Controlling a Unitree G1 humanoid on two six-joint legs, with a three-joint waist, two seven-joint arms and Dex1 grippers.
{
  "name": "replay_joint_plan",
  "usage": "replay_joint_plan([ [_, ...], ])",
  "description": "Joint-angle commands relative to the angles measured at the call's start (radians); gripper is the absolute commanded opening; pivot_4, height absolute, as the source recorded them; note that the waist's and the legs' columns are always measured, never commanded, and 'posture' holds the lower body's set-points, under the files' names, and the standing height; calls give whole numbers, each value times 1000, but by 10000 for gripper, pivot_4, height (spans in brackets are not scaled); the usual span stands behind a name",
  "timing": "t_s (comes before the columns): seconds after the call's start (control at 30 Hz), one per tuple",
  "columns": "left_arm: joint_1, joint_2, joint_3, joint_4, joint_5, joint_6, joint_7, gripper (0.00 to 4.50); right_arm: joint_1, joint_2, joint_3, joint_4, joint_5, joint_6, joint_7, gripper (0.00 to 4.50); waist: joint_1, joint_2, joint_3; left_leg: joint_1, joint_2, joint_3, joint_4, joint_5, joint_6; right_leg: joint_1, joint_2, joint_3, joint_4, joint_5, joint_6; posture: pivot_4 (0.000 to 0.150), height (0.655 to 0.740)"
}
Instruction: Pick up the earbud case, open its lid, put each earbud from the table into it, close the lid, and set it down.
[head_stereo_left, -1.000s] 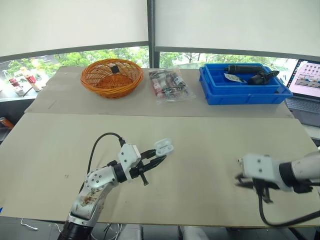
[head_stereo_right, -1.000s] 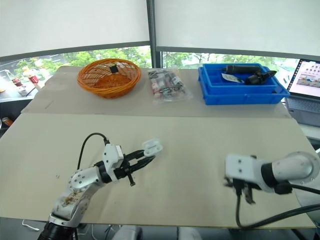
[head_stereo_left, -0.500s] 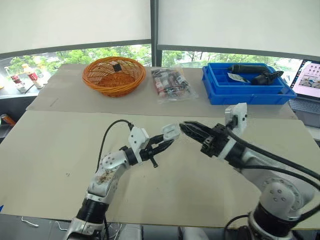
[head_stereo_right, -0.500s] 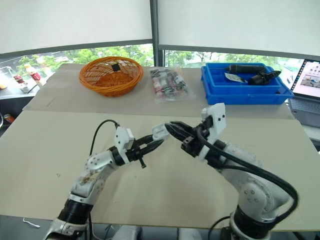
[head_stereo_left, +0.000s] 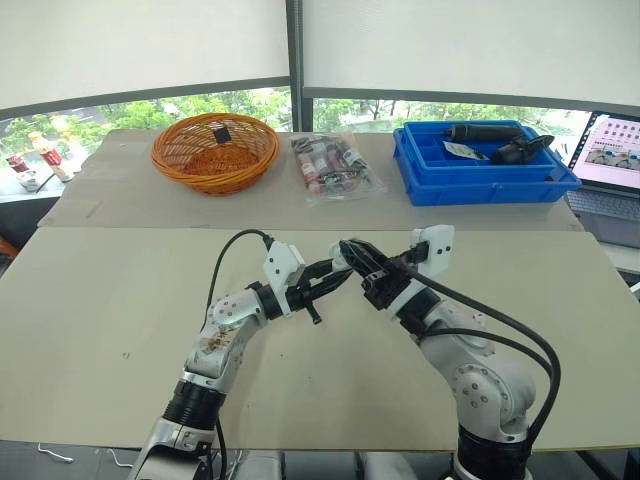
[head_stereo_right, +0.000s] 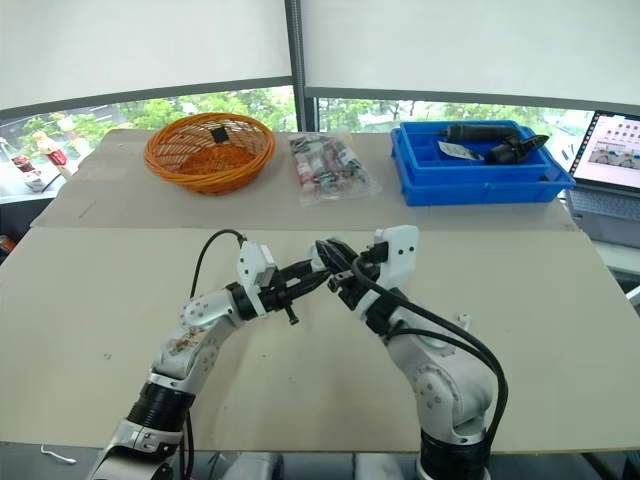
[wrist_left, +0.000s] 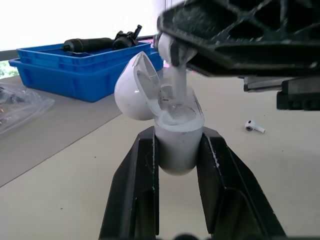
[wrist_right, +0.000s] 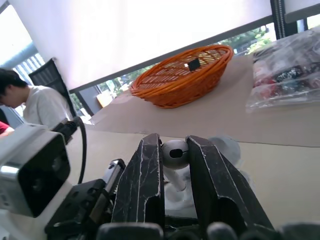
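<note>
Left claw (head_stereo_left: 331, 282): clenched on the earbud case (wrist_left: 176, 145), one black finger on each flank, case upright between them and held clear of the table (head_stereo_left: 120, 290). Lid (wrist_left: 134, 92) hinged back, open.

Right claw (head_stereo_left: 350, 254): tip to tip with the left claw, just above the case mouth. Grasping one earbud (wrist_right: 175, 153) by its round head; the stem points down into the open case and appears to reach the well, seating not clear.

Second earbud (wrist_left: 255, 126): lying on the table beyond the left claw's tips, apart from the case.

Well beyond both claws, along the far edge: orange basket (head_stereo_left: 214, 152), clear bag (head_stereo_left: 330, 166) of small items, blue tray (head_stereo_left: 480, 176).

Person (wrist_right: 31, 106) seated in the background past the right claw.
</note>
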Motion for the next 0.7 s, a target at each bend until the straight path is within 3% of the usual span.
replay_joint_plan([
  [0.03,-15,-5,11,-22,-16,-9,-6,5366,5,-8,19,-7,-8,-62,2,3397,0,0,0,0,0,0,0,0,0,0,0,0,0,0,0,1500,7114],
  [0.63,-17,-8,12,-19,-13,-9,-12,5366,49,-70,126,34,-80,-155,2,3397,0,0,0,0,0,0,0,0,0,0,0,0,0,0,0,1500,7114],
  [0.7,-14,-7,10,-22,-12,-9,-12,5366,54,-71,124,27,-85,-166,-8,13681,0,0,0,0,0,0,0,0,0,0,0,0,0,0,0,1500,7114],
])
